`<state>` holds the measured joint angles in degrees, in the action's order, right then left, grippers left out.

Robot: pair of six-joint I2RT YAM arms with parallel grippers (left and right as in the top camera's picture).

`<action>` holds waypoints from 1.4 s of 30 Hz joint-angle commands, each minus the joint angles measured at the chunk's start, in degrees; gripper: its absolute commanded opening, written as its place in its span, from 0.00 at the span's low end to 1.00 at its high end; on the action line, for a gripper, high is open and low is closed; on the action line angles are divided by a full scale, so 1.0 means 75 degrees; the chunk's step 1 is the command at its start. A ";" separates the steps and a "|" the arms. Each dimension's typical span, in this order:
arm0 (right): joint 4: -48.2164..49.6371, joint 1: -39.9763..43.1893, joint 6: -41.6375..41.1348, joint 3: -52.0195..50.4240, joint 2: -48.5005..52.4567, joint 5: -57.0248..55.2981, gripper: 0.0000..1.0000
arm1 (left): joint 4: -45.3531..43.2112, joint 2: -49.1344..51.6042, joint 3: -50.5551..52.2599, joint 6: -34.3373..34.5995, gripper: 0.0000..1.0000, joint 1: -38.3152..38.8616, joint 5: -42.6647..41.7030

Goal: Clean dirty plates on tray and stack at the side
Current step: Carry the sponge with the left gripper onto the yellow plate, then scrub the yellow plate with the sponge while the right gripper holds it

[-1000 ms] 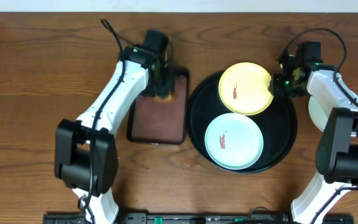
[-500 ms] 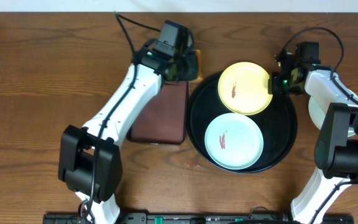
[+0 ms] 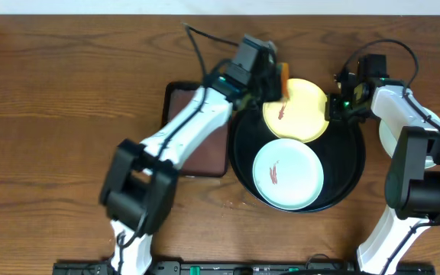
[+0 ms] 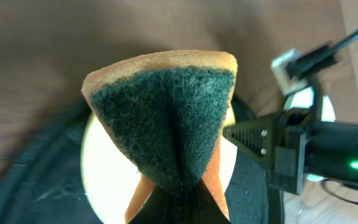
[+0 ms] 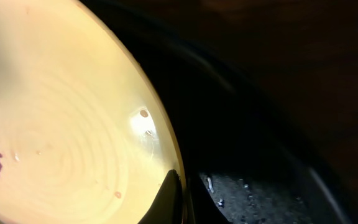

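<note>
On a dark wooden tabletop (image 3: 44,114), the left end effector (image 3: 275,78) clenches a sponge (image 4: 166,124) above the yellow plate (image 3: 300,114) on the black tray (image 3: 350,164); the right end effector (image 3: 333,107) seemingly pinches its rim.

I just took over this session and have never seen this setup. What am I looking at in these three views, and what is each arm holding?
Two white robot arms, left and right, work at a wooden table. The overhead view looks straight down; the other two come from cameras on each wrist. On the table a black tray carries a yellow plate and a mint plate, both with a reddish smear. A brown tray lies beside it, and another pale plate sits at the right, partly under the arm. The left gripper holds a sponge with a green scouring face over the yellow plate's edge. The right gripper seems to pinch that plate's rim.
</note>
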<state>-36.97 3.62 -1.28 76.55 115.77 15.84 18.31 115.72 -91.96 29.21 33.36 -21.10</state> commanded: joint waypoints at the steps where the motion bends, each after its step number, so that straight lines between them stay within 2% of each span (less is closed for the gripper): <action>1: -0.0137 -0.0224 -0.0029 -0.0012 -0.0119 -0.0099 0.01 | -0.0175 0.0530 -0.0122 0.0297 0.07 0.0201 -0.0420; 13: -0.0329 -0.0356 0.0146 -0.0012 -0.0122 -0.0137 0.01 | -0.0262 0.1393 -0.0128 0.0723 0.07 0.0338 -0.0746; 19: -0.0353 -0.0353 0.0146 -0.0012 -0.0122 -0.0137 0.01 | -0.0740 0.2002 -0.0128 0.1241 0.07 0.0399 -0.1489; 24: -0.0358 -0.0353 0.0143 -0.0012 -0.0122 -0.0137 0.01 | -0.0329 0.2264 -0.0128 0.1177 0.07 0.0256 -0.1489; 28: -0.0356 -0.0356 0.0146 -0.0012 -0.0122 -0.0137 0.01 | 0.0927 0.2215 -0.0265 0.0399 0.07 -0.0087 -0.0213; 32: -0.0356 -0.0356 0.0146 -0.0012 -0.0122 -0.0137 0.01 | 0.2445 0.2215 -0.1105 -0.0664 0.07 -0.0192 0.1731; 35: -0.0356 -0.0353 0.0149 -0.0012 -0.0122 -0.0137 0.01 | 0.2917 0.2215 -0.1547 -0.1064 0.07 -0.0020 0.2774; 39: -0.0358 -0.0356 0.0152 -0.0012 -0.0122 -0.0198 0.01 | 0.2836 0.2232 -0.1626 -0.1107 0.08 0.0251 0.2871; 42: -0.0358 -0.0356 0.0152 -0.0012 -0.0122 -0.0224 0.01 | 0.2567 0.2311 -0.1626 -0.1000 0.07 0.0466 0.2532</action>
<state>-39.51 0.89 -1.04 76.53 115.77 16.16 38.68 130.96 -103.22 23.31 35.86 -6.46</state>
